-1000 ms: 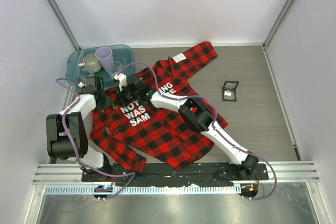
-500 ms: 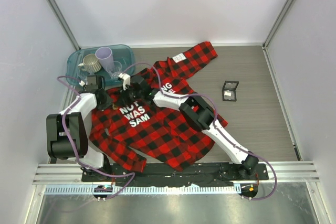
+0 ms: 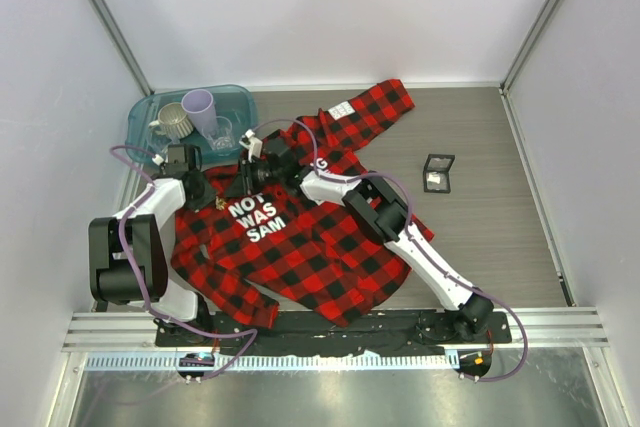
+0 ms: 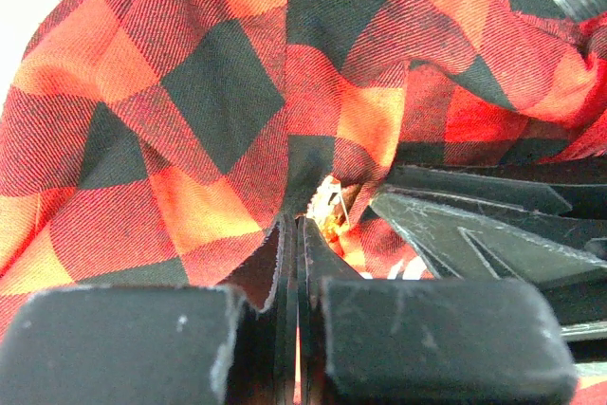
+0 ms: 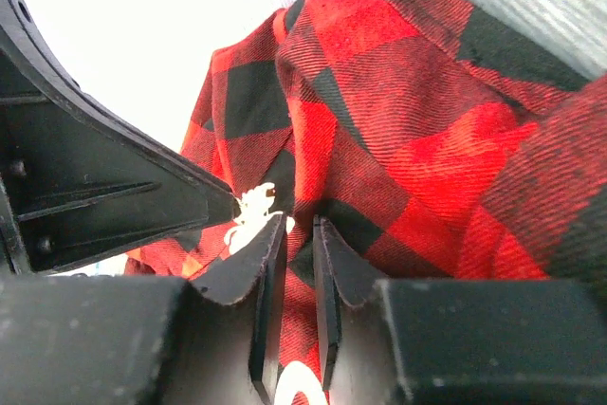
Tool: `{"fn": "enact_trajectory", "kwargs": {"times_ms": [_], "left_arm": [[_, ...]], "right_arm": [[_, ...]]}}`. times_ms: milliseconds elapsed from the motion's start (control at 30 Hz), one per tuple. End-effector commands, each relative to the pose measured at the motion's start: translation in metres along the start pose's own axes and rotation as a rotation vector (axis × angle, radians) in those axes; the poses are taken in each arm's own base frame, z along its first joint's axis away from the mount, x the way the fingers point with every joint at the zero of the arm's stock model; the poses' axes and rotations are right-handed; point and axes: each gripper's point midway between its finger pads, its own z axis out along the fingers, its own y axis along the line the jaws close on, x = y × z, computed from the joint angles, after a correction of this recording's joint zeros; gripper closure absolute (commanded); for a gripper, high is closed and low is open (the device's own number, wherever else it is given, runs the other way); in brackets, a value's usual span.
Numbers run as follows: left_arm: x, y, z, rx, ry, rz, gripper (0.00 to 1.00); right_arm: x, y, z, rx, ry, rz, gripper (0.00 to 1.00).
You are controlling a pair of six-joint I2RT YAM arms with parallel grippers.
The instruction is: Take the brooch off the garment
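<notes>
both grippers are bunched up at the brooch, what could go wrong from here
1. The left gripper looks shut on the garment just short of the brooch; pulling may only strain cloth.
2. The right gripper sits almost against the left's finger; they could collide.
3. Popped loose, the tiny brooch could vanish into the folds.

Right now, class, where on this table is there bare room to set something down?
Bare wood-grain table lies right of the red-and-black plaid shirt, nearer than and beyond the small black square box. The left is crowded: teal plastic tub, left gripper and right gripper bunched on the shirt.
</notes>
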Motion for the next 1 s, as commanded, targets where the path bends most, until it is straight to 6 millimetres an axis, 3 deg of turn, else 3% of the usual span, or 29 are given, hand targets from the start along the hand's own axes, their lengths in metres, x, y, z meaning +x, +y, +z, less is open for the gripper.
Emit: {"fn": "enact_trajectory", "kwargs": {"times_ms": [0, 333, 667, 967], "left_arm": [[-0.003, -0.005, -0.006, 0.024, -0.022, 0.008, 1.00], [-0.003, -0.008, -0.004, 0.036, -0.014, 0.006, 1.00], [-0.007, -0.011, -0.005, 0.042, -0.021, 0.006, 1.00], [-0.004, -0.009, -0.002, 0.038, -0.012, 0.002, 1.00]], "right_arm": [[0.001, 0.024, 0.006, -0.060, 0.011, -0.036, 0.77], [0.004, 0.028, 0.007, -0.058, 0.025, -0.079, 0.76], [0.016, 0.029, 0.014, 0.001, 0.075, -0.190, 0.85], [0.013, 0.046, 0.013, -0.097, 0.043, -0.117, 0.80]]}}
